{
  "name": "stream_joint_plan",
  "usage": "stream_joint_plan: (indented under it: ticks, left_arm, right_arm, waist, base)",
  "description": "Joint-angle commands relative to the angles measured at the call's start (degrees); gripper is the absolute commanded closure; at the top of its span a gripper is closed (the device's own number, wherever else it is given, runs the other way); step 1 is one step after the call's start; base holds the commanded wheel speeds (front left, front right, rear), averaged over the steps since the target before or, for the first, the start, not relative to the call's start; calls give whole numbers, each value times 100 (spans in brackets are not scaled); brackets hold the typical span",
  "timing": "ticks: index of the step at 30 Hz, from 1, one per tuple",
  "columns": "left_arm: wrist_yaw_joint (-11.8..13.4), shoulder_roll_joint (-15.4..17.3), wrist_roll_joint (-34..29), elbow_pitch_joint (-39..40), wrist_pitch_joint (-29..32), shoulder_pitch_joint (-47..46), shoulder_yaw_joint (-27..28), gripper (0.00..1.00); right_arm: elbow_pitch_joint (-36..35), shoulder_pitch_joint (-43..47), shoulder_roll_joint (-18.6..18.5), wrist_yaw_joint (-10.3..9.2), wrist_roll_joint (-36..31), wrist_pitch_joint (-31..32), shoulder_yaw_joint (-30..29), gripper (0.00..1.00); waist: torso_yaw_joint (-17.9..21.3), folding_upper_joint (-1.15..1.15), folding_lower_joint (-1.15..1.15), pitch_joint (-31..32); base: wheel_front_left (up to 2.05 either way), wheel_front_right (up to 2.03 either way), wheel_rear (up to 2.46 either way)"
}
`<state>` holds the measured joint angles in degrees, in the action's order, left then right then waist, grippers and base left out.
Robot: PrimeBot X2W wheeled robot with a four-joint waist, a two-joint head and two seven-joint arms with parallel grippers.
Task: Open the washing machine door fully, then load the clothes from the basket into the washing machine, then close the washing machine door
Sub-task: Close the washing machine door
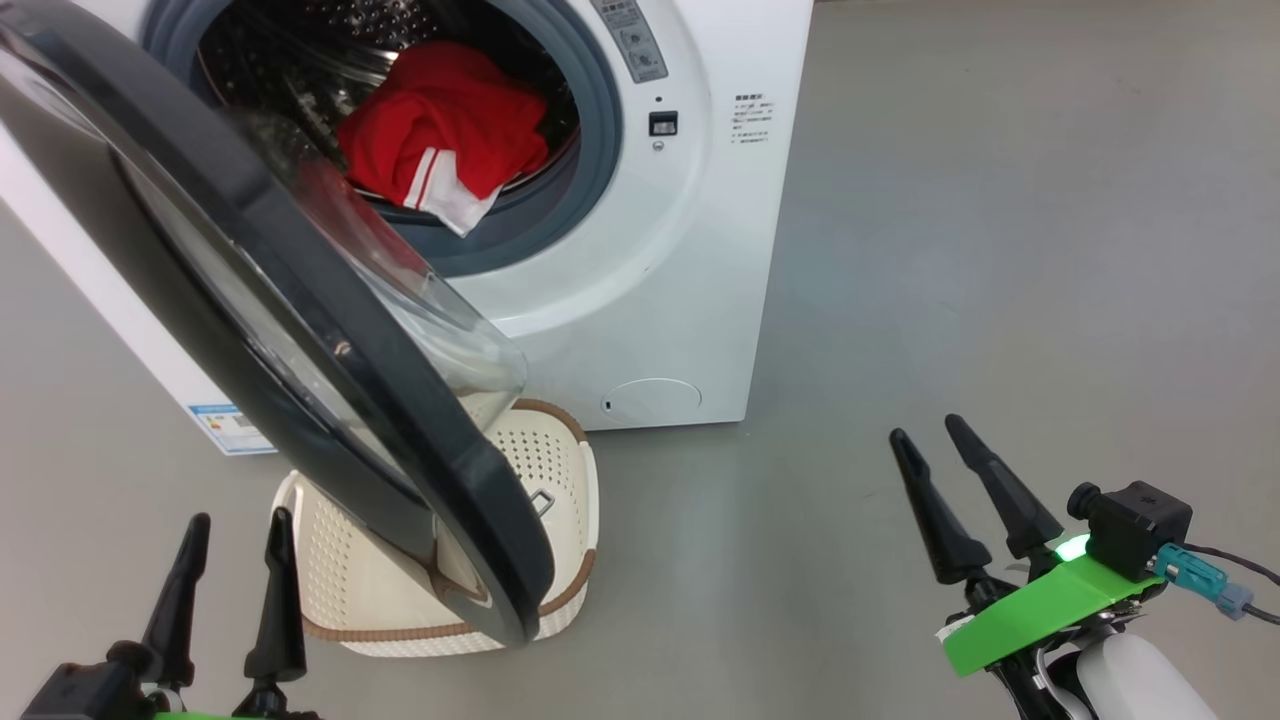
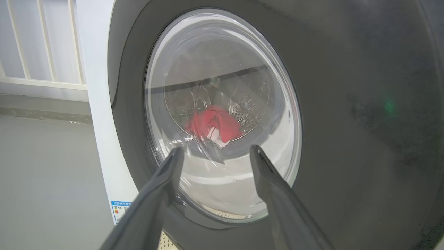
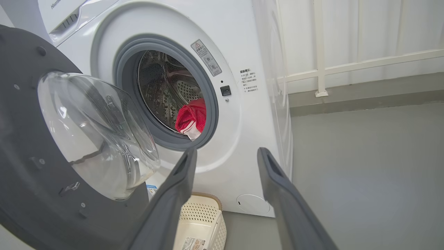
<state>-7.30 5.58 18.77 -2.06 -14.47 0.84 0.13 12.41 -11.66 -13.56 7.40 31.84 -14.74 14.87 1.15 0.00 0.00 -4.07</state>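
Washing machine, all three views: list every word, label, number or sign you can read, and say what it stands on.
"Hisense": brand word, top panel of the washing machine, clipped by the picture edge.
Warning sticker with a triangle sign, beside the drum opening: too small to read.
Printed lines right of the latch: too small.
Blue energy sticker: blurred.
Label in the basket: too small.

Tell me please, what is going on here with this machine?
Laundry is being loaded. The red fabric garments lie in the drum of the white front-loading washing machine, whose round black-rimmed glass door stands open. The cream perforated plastic basket below looks empty. The left pincer and right pincer are open and hold nothing.
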Motion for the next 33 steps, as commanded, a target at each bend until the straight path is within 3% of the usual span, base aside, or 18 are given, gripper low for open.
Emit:
stream_joint_plan:
  ticks: [1, 2, 3, 5, 6, 14, 33]
  left_arm:
    - [-18, 67, -66, 142, -52, -147, 180, 0]
    - [-18, 67, -66, 142, -52, -147, 180, 0]
    - [-18, 67, -62, 141, -52, -159, 170, 0]
    - [-18, 67, -54, 141, -52, -170, 164, 0]
    - [-18, 67, -49, 139, -52, -170, 165, 0]
    - [-18, 58, 32, 87, -52, -154, 113, 0]
    - [-19, 52, 148, -114, -52, -166, -68, 0]
  right_arm:
    - [-156, -148, -54, 9, -18, -26, 106, 51]
    - [-156, -148, -54, 9, -18, -26, 106, 51]
    - [-158, -160, -62, 9, -17, -26, 110, 59]
    - [-167, -189, -81, 9, -16, -26, 136, 96]
    - [-187, -212, -88, 9, -15, -26, 149, 100]
    - [-414, -441, -43, 9, 160, -26, 298, 100]
    - [-1765, -1060, 37, 9, 268, -26, 1119, 100]
  waist:
    - [-39, 0, 0, -9]
    - [-39, 0, 0, -9]
    - [-70, 0, 0, -15]
    - [-136, 0, 0, -22]
    - [-172, 0, 0, -26]
    - [-512, 0, 0, -13]
    - [-1257, 0, 0, 175]
  base:
    - [0, 0, 0]
    - [0, 0, 0]
    - [0, 0, 0]
    - [0, 0, 0]
    - [0, 0, 0]
    - [0, 0, 0]
    - [0, 0, 0]
